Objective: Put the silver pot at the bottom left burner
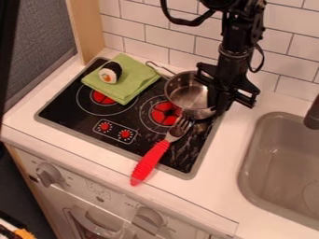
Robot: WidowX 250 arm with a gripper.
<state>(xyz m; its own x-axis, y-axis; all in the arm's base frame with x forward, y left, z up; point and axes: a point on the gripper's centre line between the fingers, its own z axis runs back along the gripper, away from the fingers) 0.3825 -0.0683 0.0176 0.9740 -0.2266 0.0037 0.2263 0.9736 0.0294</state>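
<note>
The black gripper (pixel 219 99) hangs at the right side of the silver pot (pixel 188 92), overlapping its right rim; whether it holds the rim is unclear. The pot stands upright near the back right of the black stove top (pixel 68 108), its wire handle pointing to the upper left. Just below the pot is a burner with a red centre (pixel 165 113). Further left lies another red-centred burner (pixel 103 97), partly covered by a green cloth.
On the green cloth (pixel 128 84) rests a sushi piece (pixel 110 73). A red-handled fork (pixel 151 161) lies across the stove's front edge, tines close to the pot. The sink (pixel 250 163) is at the right, and a tiled wall (pixel 168 42) rises behind.
</note>
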